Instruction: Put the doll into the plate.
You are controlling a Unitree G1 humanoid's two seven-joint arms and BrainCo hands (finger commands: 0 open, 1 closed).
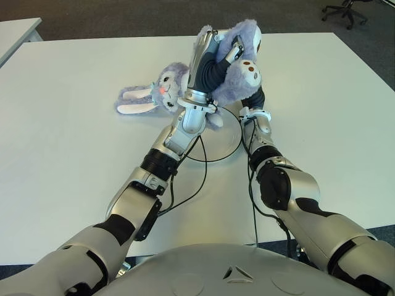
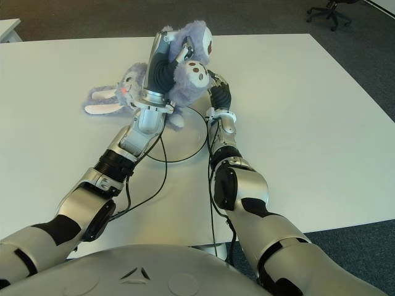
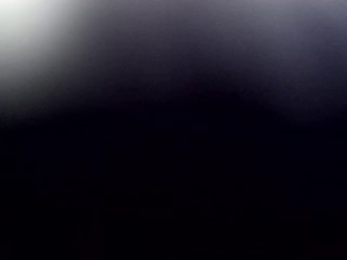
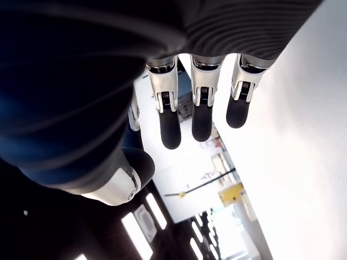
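Fingers point(image 1: 236, 44) of the left hand point(image 1: 213, 58) are curled into the purple plush of a doll point(image 1: 241, 61), pinching it and holding it up in the air above the far side of the plate point(image 1: 231, 145). The left wrist view is dark, so I go by the head views. The right hand's fingers point(image 4: 201, 111) hang straight and spread in its own wrist view, holding nothing; the right hand point(image 1: 258, 98) shows just beside and under the doll, over the plate's right rim.

I judge the pick-up done and the carry close to done: the doll is over the plate but not in it, so lowering and letting go are left.

By count: one doll, the held one, its head and ears sticking out to the left of the left hand; one plate; two hands. An office chair point(image 1: 345, 11) stands on the floor beyond the bench's far right corner.
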